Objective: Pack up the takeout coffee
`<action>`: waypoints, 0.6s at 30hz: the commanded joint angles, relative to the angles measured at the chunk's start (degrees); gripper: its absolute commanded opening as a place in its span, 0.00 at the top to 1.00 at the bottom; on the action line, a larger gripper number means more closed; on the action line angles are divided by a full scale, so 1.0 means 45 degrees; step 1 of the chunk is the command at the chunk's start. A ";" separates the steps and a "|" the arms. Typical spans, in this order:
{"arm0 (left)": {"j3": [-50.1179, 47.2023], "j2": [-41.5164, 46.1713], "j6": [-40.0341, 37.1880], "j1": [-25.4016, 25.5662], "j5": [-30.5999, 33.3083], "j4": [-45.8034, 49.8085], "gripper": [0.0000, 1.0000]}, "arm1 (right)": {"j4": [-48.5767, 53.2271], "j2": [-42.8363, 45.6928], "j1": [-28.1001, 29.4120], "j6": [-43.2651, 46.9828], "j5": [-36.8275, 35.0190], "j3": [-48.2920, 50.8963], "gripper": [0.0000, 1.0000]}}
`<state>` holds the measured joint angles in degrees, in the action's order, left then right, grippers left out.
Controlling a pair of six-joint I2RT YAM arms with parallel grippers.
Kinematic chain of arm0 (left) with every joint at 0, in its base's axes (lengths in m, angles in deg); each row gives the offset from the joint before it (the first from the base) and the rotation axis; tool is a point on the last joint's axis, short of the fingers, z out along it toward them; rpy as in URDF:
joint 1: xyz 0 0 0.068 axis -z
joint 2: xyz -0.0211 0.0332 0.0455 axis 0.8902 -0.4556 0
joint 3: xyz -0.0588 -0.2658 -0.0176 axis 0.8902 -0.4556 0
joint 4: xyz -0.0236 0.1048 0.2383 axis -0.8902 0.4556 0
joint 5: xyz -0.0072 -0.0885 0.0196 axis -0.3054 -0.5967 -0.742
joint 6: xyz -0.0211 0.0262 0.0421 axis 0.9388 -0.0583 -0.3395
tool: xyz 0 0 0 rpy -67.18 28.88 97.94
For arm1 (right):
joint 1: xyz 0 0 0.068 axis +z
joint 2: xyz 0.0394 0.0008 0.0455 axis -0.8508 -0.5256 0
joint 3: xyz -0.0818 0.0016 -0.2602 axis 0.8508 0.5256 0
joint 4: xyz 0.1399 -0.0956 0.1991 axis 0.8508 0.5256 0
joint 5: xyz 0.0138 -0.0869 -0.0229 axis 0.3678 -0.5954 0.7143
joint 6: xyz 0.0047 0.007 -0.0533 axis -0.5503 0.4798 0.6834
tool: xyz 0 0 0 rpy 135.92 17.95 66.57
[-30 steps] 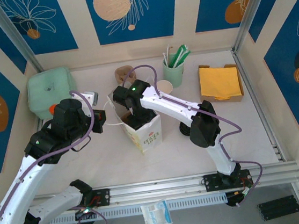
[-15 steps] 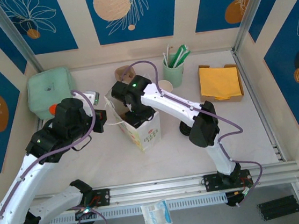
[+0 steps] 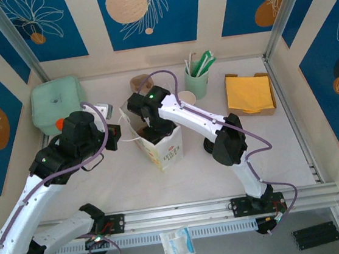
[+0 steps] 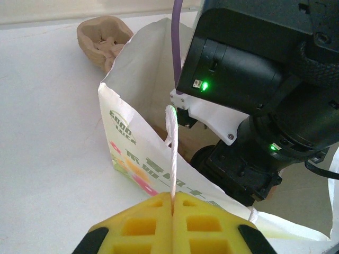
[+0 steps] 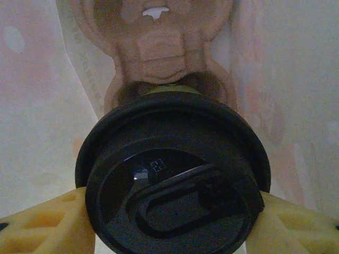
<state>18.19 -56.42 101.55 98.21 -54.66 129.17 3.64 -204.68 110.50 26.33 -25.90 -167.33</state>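
The right hand (image 5: 172,222), half open, grips the takeout coffee (image 5: 172,174) by its sides inside the paper bag (image 3: 167,152), above what seems a pulp carrier (image 5: 159,47). The left hand (image 4: 173,211) is closed on the bag's string handle (image 4: 171,153). If the cup misses the carrier pocket on release, it may tip and spill.

Overhead view bright, even; right wrist dim, soft-focus

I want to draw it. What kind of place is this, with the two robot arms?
Probably a robot practice booth set up like a café counter: painted wall panels, a cup of straws, napkins and a paper bag.
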 commanded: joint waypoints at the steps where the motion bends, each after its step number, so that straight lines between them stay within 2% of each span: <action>1: -0.0006 0.0127 0.0093 -0.0095 -0.0171 -0.0243 1.00 | 0.0097 -0.0238 -0.0086 0.0122 0.0231 0.0300 0.43; 18: -0.0010 0.0147 0.0095 -0.0093 -0.0141 -0.0251 1.00 | 0.0018 -0.0167 -0.0093 0.0062 0.0133 0.0404 0.43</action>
<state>18.19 -56.42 101.55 98.21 -54.66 129.17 3.33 -204.68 110.39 26.31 -25.88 -166.83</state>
